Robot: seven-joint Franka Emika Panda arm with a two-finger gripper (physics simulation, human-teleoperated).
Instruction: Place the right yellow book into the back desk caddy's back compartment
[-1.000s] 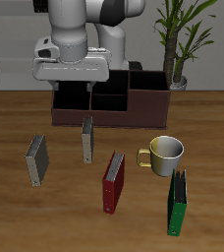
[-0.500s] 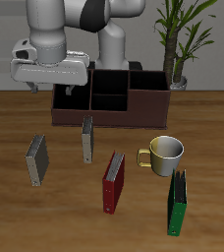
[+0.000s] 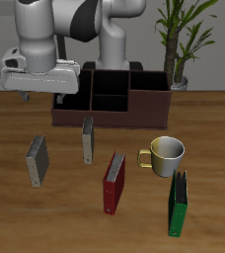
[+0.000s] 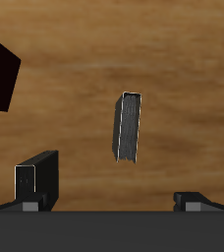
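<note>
Zero in its grip yet -- gripper (image 3: 40, 97) wide open, so centre it across the right yellow book (image 3: 37, 158) before dropping

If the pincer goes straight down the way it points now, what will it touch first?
Probably bare table. The open pincer points straight down, and the right yellow book lies slightly ahead of the line between its fingertips rather than on it. Depth is unclear, so it could graze the book's edge.
</note>
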